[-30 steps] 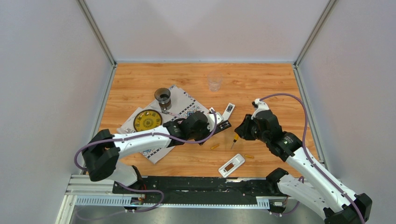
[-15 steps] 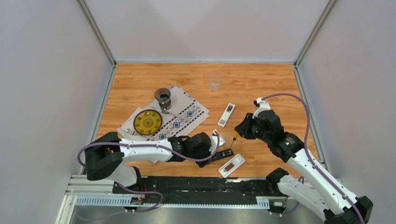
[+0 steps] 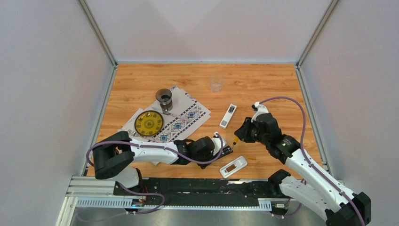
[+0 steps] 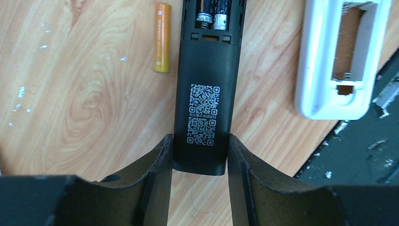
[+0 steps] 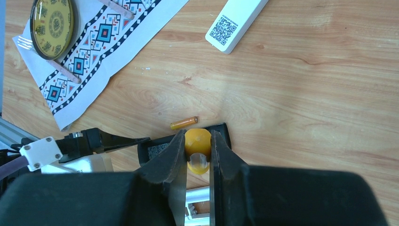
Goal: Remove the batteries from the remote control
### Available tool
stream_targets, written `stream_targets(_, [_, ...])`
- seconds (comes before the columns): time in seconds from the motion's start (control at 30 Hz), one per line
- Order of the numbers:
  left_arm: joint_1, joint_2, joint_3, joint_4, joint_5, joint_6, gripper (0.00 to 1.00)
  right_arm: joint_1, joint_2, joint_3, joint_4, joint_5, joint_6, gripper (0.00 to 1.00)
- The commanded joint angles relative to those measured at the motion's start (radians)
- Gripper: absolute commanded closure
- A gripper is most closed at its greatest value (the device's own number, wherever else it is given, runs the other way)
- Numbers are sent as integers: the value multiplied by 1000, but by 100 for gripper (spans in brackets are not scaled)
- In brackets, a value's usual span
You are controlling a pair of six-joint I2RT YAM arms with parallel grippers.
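Observation:
My left gripper (image 4: 200,146) is shut on the near end of a black remote control (image 4: 203,94) lying face down on the wood. Its compartment is uncovered, and two batteries (image 4: 212,14) sit side by side inside. One orange battery (image 4: 162,37) lies loose just left of it. In the top view the remote (image 3: 226,151) lies near the front edge, held by the left gripper (image 3: 219,149). Directly above its far end, my right gripper (image 5: 197,141) is shut on an orange-handled screwdriver (image 5: 197,143), whose tip I cannot see. Another orange battery (image 3: 251,157) lies to the right.
A white remote (image 3: 234,166) with its compartment uncovered lies by the front rail. A second white remote (image 3: 228,115) lies farther back. A patterned cloth (image 3: 183,117) carries a yellow plate (image 3: 148,123) and a dark cup (image 3: 164,99). A clear glass (image 3: 216,84) stands at the back.
My left arm has drawn the black remote from beside the cloth toward the front edge. The right gripper with the screwdriver has stayed nearly still, over the remote.

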State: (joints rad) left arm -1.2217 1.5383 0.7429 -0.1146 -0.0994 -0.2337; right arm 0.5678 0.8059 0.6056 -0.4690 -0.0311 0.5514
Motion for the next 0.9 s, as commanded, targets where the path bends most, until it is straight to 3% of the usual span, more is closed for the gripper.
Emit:
stream_targets(0.0, [-1, 22, 1, 12, -54, 49, 100, -9, 15, -15, 107, -9, -15, 100])
stream_targets(0.13, [-1, 40, 0, 9, -36, 97, 97, -14, 41, -26, 159, -12, -18, 100])
stream_targets(0.23, [-2, 45, -2, 0, -22, 132, 84, -14, 53, -33, 187, -13, -22, 100])
stream_targets(0.33, [-1, 46, -5, -14, -26, 152, 63, -14, 68, -35, 204, -15, -25, 100])
stream_targets(0.37, [-1, 45, -5, -20, -36, 151, 49, -17, 76, -35, 208, -16, -27, 100])
stream_targets(0.47, [-1, 45, -7, -20, -68, 148, 32, -19, 91, -33, 217, -18, -31, 100])
stream_targets(0.73, [-1, 71, 9, 30, -22, 172, 31, -26, 125, -24, 217, -7, -42, 100])
stream_targets(0.87, [1, 85, 22, 39, 12, 191, 40, -35, 134, -23, 195, 7, -45, 100])
